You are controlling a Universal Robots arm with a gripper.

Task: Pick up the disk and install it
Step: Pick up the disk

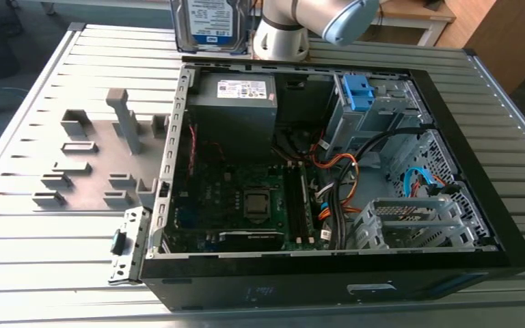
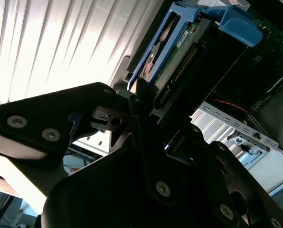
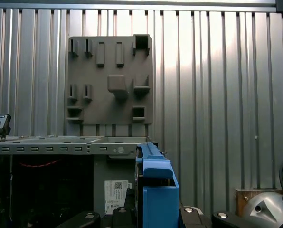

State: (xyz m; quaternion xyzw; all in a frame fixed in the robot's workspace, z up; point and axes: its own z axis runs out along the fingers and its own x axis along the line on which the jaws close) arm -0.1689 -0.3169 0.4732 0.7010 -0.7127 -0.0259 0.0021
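Note:
The disk (image 1: 210, 26) is a silver drive with a white-and-blue label in a blue carrier. In the exterior view it hangs upright above the table's far edge, behind the open computer case (image 1: 167, 171), beside the arm's grey base (image 1: 281, 37). The second wrist view shows my gripper (image 2: 136, 102) shut on the end of the disk (image 2: 172, 52), with black fingers (image 2: 114, 121) against its blue frame. In the first wrist view the blue carrier edge (image 3: 155, 190) rises between the gripper parts, above the case's rim (image 3: 61, 148).
Inside the case sit a grey power supply (image 1: 235, 102), the motherboard (image 1: 244, 198), loose cables (image 1: 335, 171) and a metal drive bay with a blue latch (image 1: 358, 92). A grey fixture plate (image 1: 89, 164) with raised blocks lies on the slatted table at the exterior view's left.

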